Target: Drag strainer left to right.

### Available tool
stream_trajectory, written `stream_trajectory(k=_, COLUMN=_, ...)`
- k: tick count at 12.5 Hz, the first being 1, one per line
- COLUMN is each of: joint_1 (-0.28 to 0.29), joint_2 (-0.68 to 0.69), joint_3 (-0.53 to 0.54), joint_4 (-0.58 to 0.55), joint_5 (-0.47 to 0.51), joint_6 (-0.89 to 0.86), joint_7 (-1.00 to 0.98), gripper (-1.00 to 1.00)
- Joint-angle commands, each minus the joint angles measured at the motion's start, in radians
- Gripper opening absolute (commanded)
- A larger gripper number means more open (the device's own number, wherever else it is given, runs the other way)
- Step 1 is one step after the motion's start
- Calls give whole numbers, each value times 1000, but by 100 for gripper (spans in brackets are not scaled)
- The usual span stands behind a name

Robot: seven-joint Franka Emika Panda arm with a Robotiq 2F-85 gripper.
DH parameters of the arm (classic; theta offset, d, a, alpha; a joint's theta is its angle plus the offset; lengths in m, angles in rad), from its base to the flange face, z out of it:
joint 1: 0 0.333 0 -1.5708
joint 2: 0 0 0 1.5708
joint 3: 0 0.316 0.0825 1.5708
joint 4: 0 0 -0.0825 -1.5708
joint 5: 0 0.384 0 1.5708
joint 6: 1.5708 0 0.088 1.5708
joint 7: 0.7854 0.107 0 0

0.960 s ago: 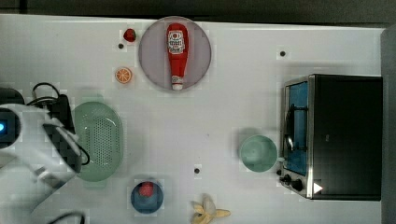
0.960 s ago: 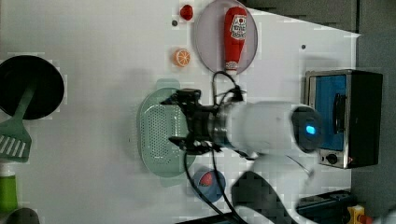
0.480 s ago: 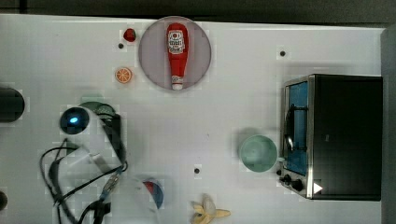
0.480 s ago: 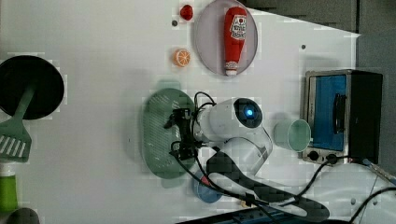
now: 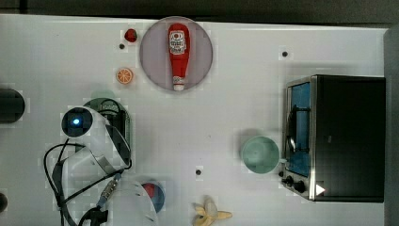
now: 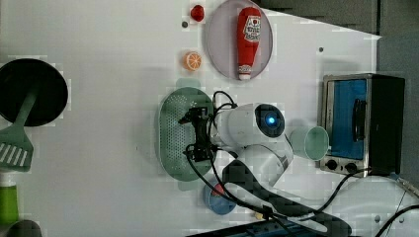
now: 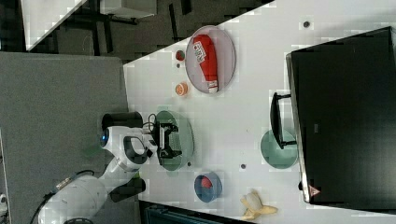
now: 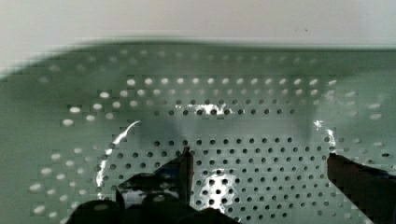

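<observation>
Gripper (image 6: 196, 134) wide open, nothing held, fingers (image 8: 187, 168) spread inside the strainer (image 6: 175, 133) bowl, tips close over its perforated floor; contact can't tell. Strainer sits on white table (image 5: 235, 108) at the top view's left, mostly under the arm (image 5: 91, 141). Near it: orange slice (image 5: 124, 76), blue bowl (image 7: 208, 186) w/ red item, banana (image 5: 209, 214). Further out: grey plate (image 5: 200, 52) w/ ketchup bottle (image 5: 178, 52), mint bowl (image 5: 259, 154) just beside toaster oven (image 5: 336, 136) at the top view's right. Left view: black pan (image 6: 32, 91), green spatula (image 6: 15, 143) on table's left. Table matte white w/ small dark holes; dark floor past its edge in right view.
</observation>
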Motion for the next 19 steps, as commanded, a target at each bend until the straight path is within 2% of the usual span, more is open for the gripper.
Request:
stream_trajectory(k=1, joint_1=18, joint_2=-35, joint_3=-17, joint_4=-10, joint_5=14, joint_6=61, joint_7=61, gripper=100)
stream_trajectory(k=10, joint_1=11, joint_2=-61, joint_3=-114, joint_4=-54, joint_5=13, joint_6=62, joint_7=48, gripper=100)
stream_trajectory(k=19, joint_1=-44, joint_2=-167, joint_3=-212, joint_4=-190, joint_5=13, joint_6=67, joint_7=-150, gripper=100)
